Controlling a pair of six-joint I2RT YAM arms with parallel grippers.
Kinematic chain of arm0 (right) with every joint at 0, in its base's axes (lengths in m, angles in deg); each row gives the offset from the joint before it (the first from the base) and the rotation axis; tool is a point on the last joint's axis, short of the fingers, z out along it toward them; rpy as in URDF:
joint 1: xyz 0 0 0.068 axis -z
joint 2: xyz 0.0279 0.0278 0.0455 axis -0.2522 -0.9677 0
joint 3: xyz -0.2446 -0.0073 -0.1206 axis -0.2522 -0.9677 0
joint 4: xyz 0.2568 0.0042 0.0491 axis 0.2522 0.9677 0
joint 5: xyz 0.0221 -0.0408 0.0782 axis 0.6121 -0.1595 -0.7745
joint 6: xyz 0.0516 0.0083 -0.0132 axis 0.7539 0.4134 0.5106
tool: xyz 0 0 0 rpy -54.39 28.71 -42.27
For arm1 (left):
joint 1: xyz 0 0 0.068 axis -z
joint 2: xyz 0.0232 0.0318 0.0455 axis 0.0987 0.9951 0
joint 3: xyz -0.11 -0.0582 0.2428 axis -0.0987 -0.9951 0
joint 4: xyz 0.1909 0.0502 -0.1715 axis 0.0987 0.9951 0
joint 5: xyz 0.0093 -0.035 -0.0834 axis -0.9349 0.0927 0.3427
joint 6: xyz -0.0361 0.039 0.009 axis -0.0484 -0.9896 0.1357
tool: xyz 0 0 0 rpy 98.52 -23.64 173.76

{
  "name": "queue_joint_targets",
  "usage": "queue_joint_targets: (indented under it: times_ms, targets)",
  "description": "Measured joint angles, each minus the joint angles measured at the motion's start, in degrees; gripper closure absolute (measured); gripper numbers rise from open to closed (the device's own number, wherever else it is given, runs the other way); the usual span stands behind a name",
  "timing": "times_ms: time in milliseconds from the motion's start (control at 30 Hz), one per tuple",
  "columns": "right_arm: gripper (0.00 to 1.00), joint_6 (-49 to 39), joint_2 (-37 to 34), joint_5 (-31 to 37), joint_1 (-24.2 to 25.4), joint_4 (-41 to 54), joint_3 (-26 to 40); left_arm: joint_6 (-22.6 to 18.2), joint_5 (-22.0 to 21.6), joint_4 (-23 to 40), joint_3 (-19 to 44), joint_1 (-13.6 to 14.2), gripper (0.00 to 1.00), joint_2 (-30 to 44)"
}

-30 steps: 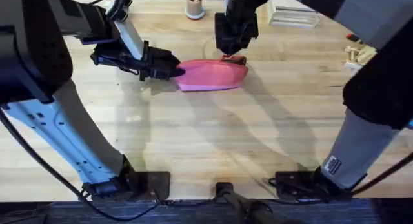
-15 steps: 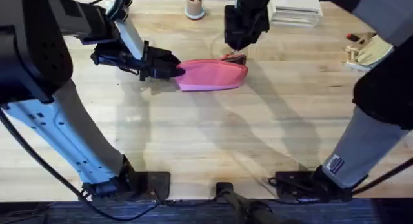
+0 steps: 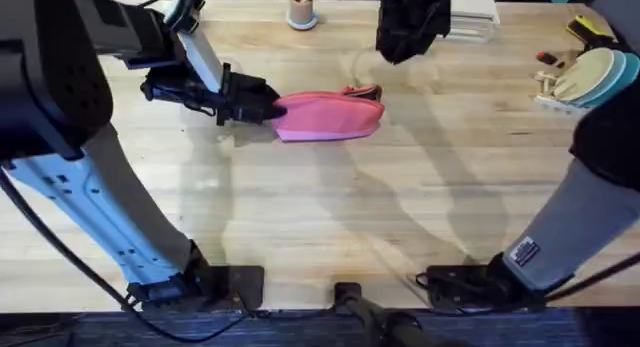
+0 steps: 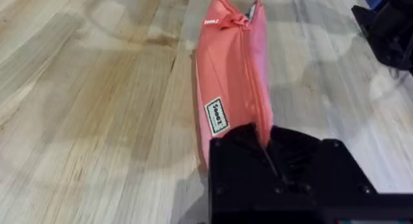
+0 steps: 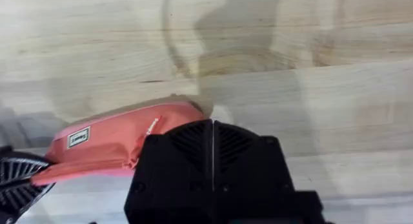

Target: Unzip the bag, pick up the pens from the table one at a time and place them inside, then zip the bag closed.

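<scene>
The pink bag (image 3: 330, 116) lies lengthwise in the middle of the table (image 3: 330, 217). My left gripper (image 3: 274, 109) is shut on the bag's left end. In the left wrist view the bag (image 4: 231, 75) stretches away from the gripper (image 4: 266, 139), with its zipper line open at the far end. My right gripper (image 3: 398, 49) hangs above and behind the bag's right end, apart from it. Seen from the right wrist, its fingers (image 5: 193, 146) are pressed together with nothing visible between them, and the bag (image 5: 116, 143) lies below. The pens are out of view.
A beige cup (image 3: 302, 7) stands at the back edge. A stack of pale boxes (image 3: 468, 13) sits at the back right. A wooden rack with plates (image 3: 580, 75) is at the far right. Bare wood lies in front of the bag.
My right gripper has lifted off the bag's right end and moved back and to the right. The left gripper and the bag have stayed put.
</scene>
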Motion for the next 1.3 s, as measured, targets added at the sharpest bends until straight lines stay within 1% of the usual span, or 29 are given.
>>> queue_joint_targets:
  times_ms: [333,533,567,600,633,767,800,833,1000,1133,1300]
  targets:
    - [0.971,0.0,3.93,-0.14,0.0,0.0,0.0,0.0,0.01,0.0,0.0,0.0,0.959,0.0]
    - [0.971,0.0,5.09,-2.21,-0.27,0.0,0.0,0.0,0.0,0.0,0.0,0.0,0.959,0.0]
    - [0.951,0.0,5.29,-2.45,-0.51,-0.01,0.0,0.0,0.01,0.01,0.0,0.0,0.959,0.0]
    - [0.89,-0.07,5.43,-2.66,-0.8,-0.01,0.02,0.0,0.01,0.0,0.0,0.0,0.959,0.0]
    - [0.788,0.02,5.54,-2.91,-1.24,0.0,0.02,0.0,0.01,0.0,0.0,0.0,0.959,0.0]
    - [0.193,-0.01,5.65,-3.35,-3.68,0.0,0.02,0.0,0.01,0.0,0.0,0.0,0.959,0.0]
    - [0.068,-0.09,5.65,-3.48,-4.32,0.0,0.02,0.0,0.01,0.0,0.0,0.0,0.959,0.0]
    - [0.02,-0.24,5.65,-3.5,-5.12,0.0,0.02,0.0,0.01,0.0,0.0,0.0,0.959,0.0]
    - [0.005,-0.26,5.66,-3.53,-8.87,-0.62,0.02,0.0,0.01,0.0,0.0,0.0,0.959,0.0]
    - [0.005,-0.26,5.65,-3.54,-11.43,-3.26,0.02,0.0,0.01,0.0,0.0,0.0,0.959,0.0]
    - [0.005,-0.24,5.65,-3.7,-12.85,-5.1,0.02,0.0,0.01,0.0,0.0,0.0,0.959,0.0]
